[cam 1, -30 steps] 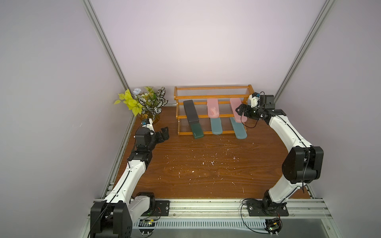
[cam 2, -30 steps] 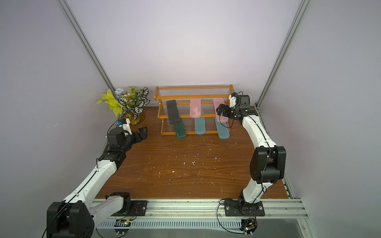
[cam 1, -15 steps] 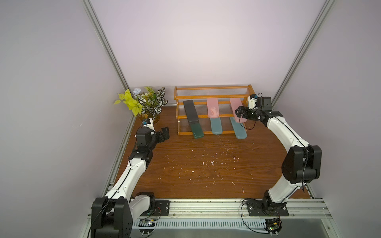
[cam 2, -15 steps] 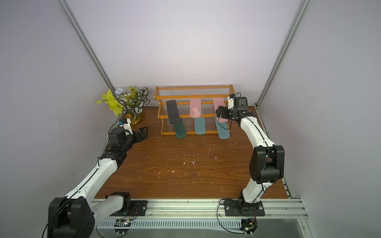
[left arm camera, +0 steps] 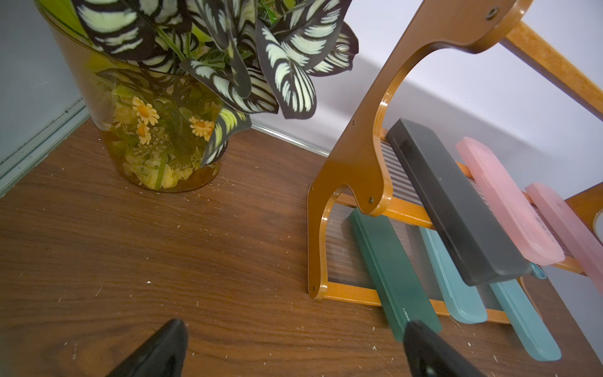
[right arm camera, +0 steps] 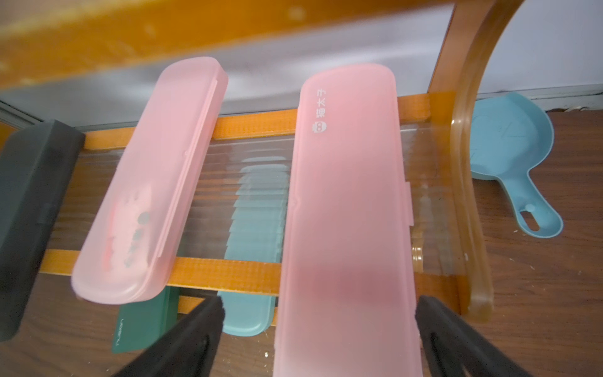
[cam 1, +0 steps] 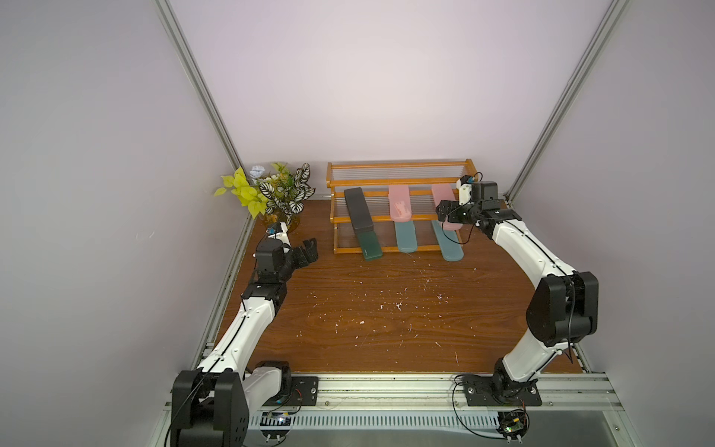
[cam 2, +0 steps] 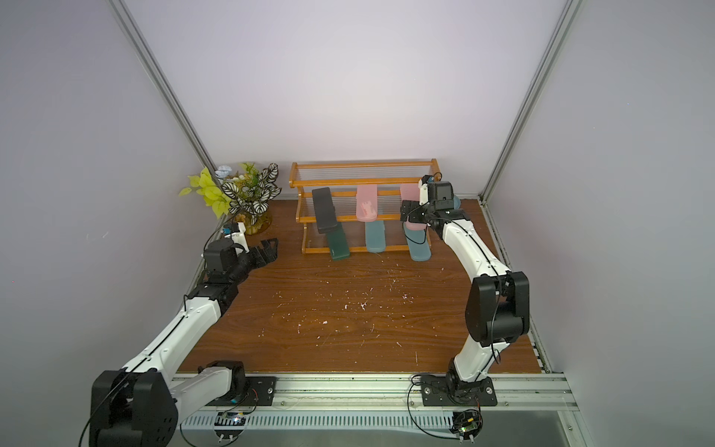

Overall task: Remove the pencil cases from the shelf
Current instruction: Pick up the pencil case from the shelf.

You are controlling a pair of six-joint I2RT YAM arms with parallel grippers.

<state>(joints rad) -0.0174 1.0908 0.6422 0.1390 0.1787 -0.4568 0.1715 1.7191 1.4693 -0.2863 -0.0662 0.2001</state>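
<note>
All six pencil cases [cam 2: 366, 205] lie on the shelf [cam 1: 400, 176], which stands at 12 o'clock on the bench [cam 1: 387, 317], against the back wall. On the middle tier, from 9 toward 3 o'clock, sit the black case [cam 1: 358, 209], the middle pink case [cam 1: 400, 207] and the right pink case [cam 1: 442, 192]. On the bottom tier lie the dark green case [cam 1: 369, 244], the middle teal case [cam 1: 405, 238] and the right teal case [cam 1: 449, 247], each with its near end poking past the front rail toward 6 o'clock.

The right pincer [right arm camera: 318, 313] is wide, with one jaw on each side of the right pink case's near end. I cannot tell whether either jaw touches it. The left pincer [left arm camera: 295, 326] is also wide and holds nothing. It hangs over bare bench at about 10 o'clock, apart from the shelf.

A plant [cam 1: 278, 193] in an amber glass vase stands in the 11 o'clock corner. A teal pan [right arm camera: 509, 140] lies on the bench just outside the shelf's 3 o'clock end.
</note>
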